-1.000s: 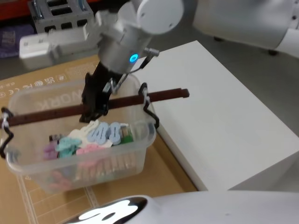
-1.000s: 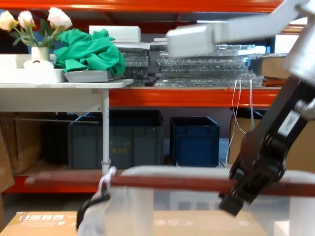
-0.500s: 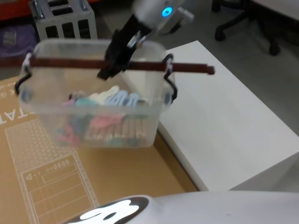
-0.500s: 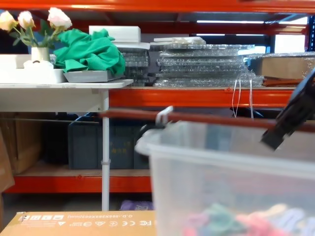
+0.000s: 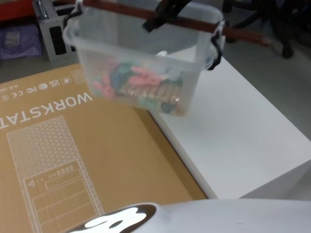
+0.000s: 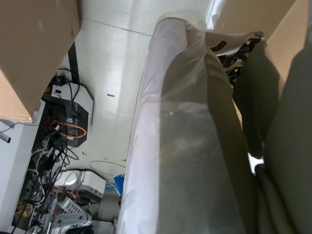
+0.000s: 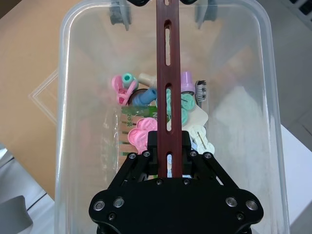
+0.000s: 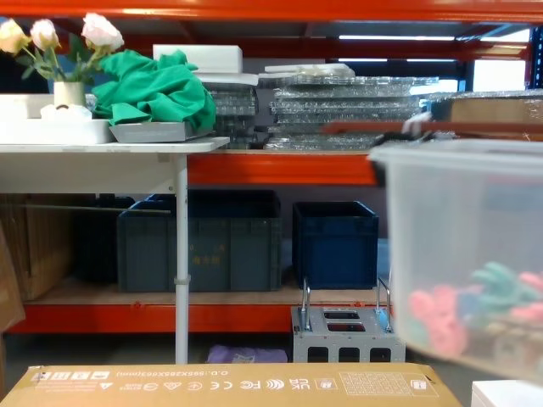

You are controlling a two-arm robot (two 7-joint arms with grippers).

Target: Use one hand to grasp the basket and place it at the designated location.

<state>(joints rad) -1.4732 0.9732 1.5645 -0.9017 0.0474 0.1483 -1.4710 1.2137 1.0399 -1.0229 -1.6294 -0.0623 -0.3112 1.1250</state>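
Observation:
The basket (image 5: 121, 39) is a translucent whitish tub with a dark red bar handle (image 5: 233, 34) and coloured clips (image 5: 141, 85) inside. It hangs in the air, tilted, over the seam between the cardboard box (image 5: 73, 155) and the white table (image 5: 233, 126). My right gripper (image 5: 158, 19) is shut on the middle of the handle from above. In the right wrist view the gripper (image 7: 168, 153) clamps the handle (image 7: 168, 58) over the basket's inside. The chest view has the basket (image 8: 441, 237) high at the right. My left arm is parked low beside the box.
A grey metal rack (image 5: 48, 29) stands on the floor behind the box, also seen as the rack (image 8: 339, 335) under orange shelving. Dark blue crates (image 8: 335, 242) sit on the lowest shelf. Office chair legs (image 5: 272, 19) stand beyond the white table.
The right gripper has lifted the basket off the cardboard box and carried it up and to the right, toward the white table. The basket now hangs tilted.

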